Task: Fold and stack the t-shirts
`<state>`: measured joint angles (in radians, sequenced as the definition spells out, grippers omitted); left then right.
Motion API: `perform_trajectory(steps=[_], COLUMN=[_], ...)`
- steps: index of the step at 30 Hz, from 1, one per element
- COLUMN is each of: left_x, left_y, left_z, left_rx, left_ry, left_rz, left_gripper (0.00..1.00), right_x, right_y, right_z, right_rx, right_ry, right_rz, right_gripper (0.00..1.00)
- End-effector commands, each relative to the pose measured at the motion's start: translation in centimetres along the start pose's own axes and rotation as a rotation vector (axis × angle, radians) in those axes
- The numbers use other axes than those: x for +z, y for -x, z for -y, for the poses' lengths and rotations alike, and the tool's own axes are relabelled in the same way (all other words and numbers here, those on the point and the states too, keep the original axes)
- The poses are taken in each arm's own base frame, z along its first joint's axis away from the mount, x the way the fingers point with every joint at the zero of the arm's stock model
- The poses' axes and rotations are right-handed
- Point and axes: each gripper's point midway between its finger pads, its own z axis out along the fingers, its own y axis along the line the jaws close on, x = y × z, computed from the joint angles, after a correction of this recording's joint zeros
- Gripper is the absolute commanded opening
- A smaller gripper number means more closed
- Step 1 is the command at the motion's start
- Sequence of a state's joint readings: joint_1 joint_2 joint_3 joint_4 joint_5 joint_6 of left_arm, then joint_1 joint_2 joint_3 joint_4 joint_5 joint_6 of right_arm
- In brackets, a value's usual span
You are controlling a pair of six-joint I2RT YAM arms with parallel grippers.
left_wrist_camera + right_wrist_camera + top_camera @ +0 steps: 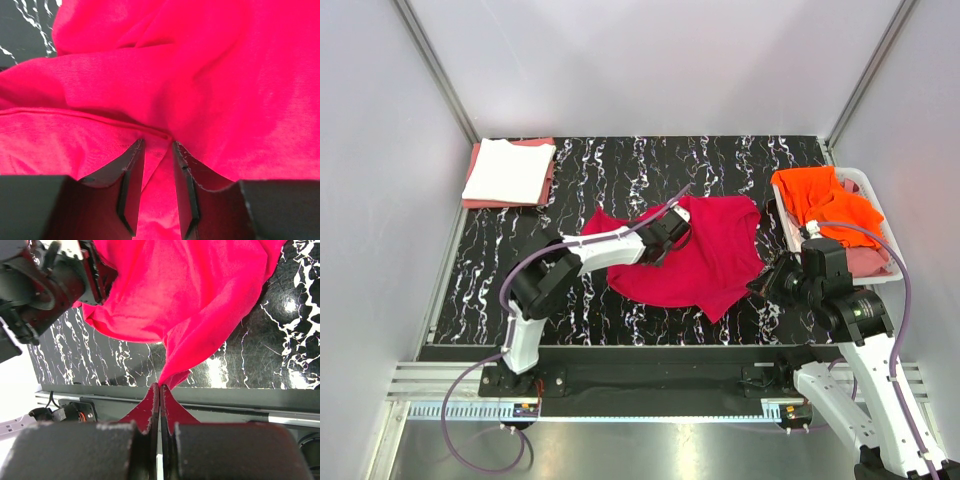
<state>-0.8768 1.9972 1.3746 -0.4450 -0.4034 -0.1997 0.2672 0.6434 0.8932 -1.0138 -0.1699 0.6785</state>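
A crimson-red t-shirt [695, 262] lies crumpled in the middle of the black marbled table [480, 270]. My left gripper [669, 228] presses down on the shirt's upper left part. In the left wrist view its jaws [157, 146] stand a little apart over a hemmed fold of the red cloth [200, 75]. My right gripper [761, 285] is at the shirt's near right corner. In the right wrist view it [160, 386] is shut on a drawn-out tip of the red shirt [190, 295]. A folded white t-shirt [508, 168] rests on a salmon-pink one [548, 183] at the back left.
A white perforated basket [868, 186] stands at the right edge and holds a bright orange t-shirt [825, 198] over a pinkish cloth [868, 258]. The left arm [47, 285] shows at the upper left of the right wrist view. Grey walls enclose the table.
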Motion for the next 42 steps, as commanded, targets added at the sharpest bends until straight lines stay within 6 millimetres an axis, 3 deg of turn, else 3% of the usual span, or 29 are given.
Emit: perform_trajectory(steps=[1, 11, 13, 17, 22, 24, 27, 31, 33, 37, 40, 42], left_x=[0.3, 1.2, 1.3, 1.0, 0.0, 0.2, 0.6, 0.4, -0.3, -3.7, -8.0, -12.0], left_y=[2.0, 2.2, 2.1, 2.3, 3.4, 3.4, 3.3, 3.4, 3.7, 5.8, 7.5, 8.4], left_z=[-0.2, -0.7, -0.6, -0.8, -1.1, -1.4, -2.0, -2.5, -2.8, -4.0, -5.8, -7.8], left_rx=[-0.026, -0.032, -0.036, -0.053, -0.096, -0.116, -0.132, -0.140, -0.145, -0.192, -0.243, -0.298], left_ry=[0.035, 0.060, 0.048, 0.050, 0.035, 0.034, 0.045, 0.051, 0.051, 0.054, 0.050, 0.047], left_rz=[0.055, 0.048, 0.043, 0.051, 0.078, 0.071, 0.058, 0.058, 0.063, 0.107, 0.159, 0.217], left_gripper=[0.33, 0.34, 0.31, 0.13, 0.09, 0.09, 0.00, 0.00, 0.00, 0.00, 0.00, 0.00], right_x=[-0.1, -0.1, -0.1, -0.1, 0.2, 0.2, 0.0, 0.0, 0.2, 0.9, 1.2, 0.8], right_y=[0.9, 1.0, 1.0, 1.0, 0.8, 0.8, 0.9, 0.8, 0.8, 1.1, 1.7, 2.7], right_z=[-1.1, -1.2, -1.2, -1.0, -0.9, -1.0, -1.1, -1.1, -0.9, -0.6, -0.7, -0.9], right_rx=[-0.007, -0.007, -0.006, -0.006, -0.001, 0.002, 0.002, 0.001, 0.003, 0.007, 0.011, 0.006], right_ry=[0.046, 0.046, 0.044, 0.041, 0.038, 0.042, 0.046, 0.047, 0.037, 0.012, -0.010, -0.022], right_rz=[0.032, 0.032, 0.034, 0.037, 0.029, 0.029, 0.032, 0.033, 0.030, 0.024, 0.030, 0.061], right_gripper=[0.00, 0.00, 0.00, 0.00, 0.00, 0.00, 0.00, 0.00, 0.00, 0.00, 0.00, 0.00])
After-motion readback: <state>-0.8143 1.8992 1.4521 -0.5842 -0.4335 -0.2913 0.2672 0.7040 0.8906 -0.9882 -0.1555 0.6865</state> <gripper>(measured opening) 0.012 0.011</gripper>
